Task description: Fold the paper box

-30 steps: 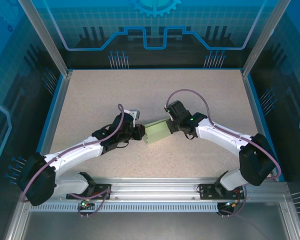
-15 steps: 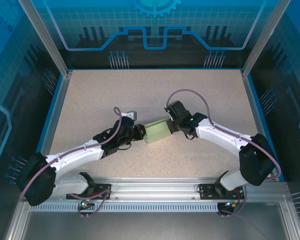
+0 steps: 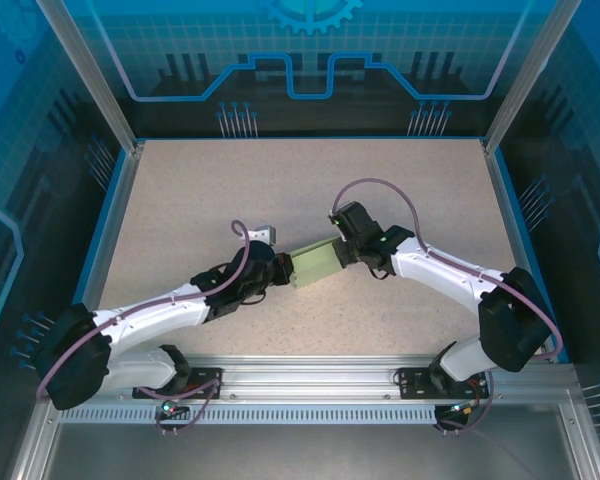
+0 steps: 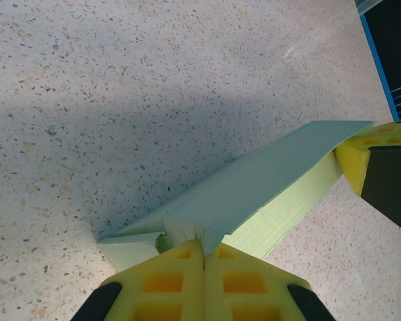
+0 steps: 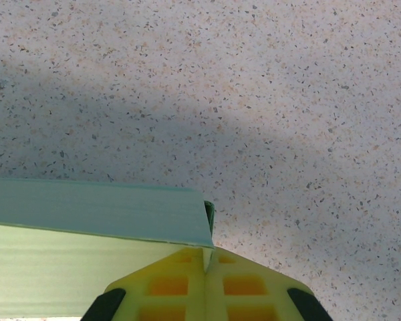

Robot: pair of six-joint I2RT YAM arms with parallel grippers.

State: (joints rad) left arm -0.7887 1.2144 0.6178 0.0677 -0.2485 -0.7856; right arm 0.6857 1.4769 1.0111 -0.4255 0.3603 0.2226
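the speckled bench (image 3: pixel 310 190) carries everything, and over its middle the two arms reach inward toward each other, the left arm (image 3: pixel 160 310) from the near left and the right arm (image 3: pixel 450 270) from the near right, so that they meet at opposite ends of one thing. that thing is the paper box (image 3: pixel 316 263), pale green card already closed into a long flat-sided sleeve, lying slantwise between the wrists near the centre of the bench; whether it rests on the surface or hangs just above it i cannot tell, though its shadow sits close beneath it. holding it by both ends looks meant to keep the body from sliding or twisting while an end is worked. in the left wrist view the paper box (image 4: pixel 267 180) runs away from the camera, and the left jaws are shut with their yellow pads pressed together on a small pale tuck of card at its near end, probably an end flap being pinched in. in the right wrist view the right jaws are likewise shut, clamped on a thin edge of card at the corner of the paper box (image 5: pixel 87 214), which serves as the anchor.
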